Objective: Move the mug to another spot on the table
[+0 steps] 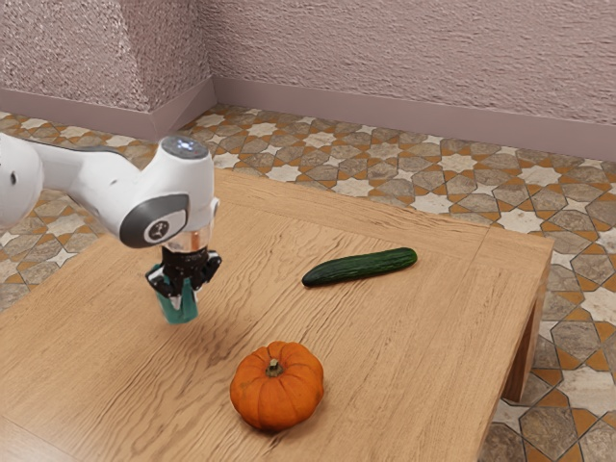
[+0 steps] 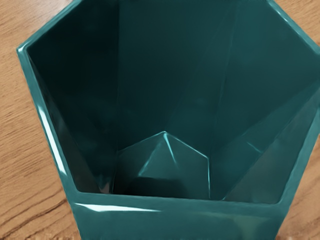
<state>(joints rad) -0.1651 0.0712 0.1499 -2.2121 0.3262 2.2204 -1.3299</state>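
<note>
Exterior view: jaws tight on one side wall of teal mug (image 1: pixel 179 308), near pumpkin (image 1: pixel 277 385).

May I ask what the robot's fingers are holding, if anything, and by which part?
The teal mug, pinched at its rim, apparently on one side wall.

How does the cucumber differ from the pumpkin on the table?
The cucumber is dark green; the pumpkin is orange. The cucumber is long and slim; the pumpkin is round and ribbed. The cucumber lies on its side, while the pumpkin sits upright, stem up. Both rest on the wooden table, apart from the claw, which grips the teal mug.
</note>
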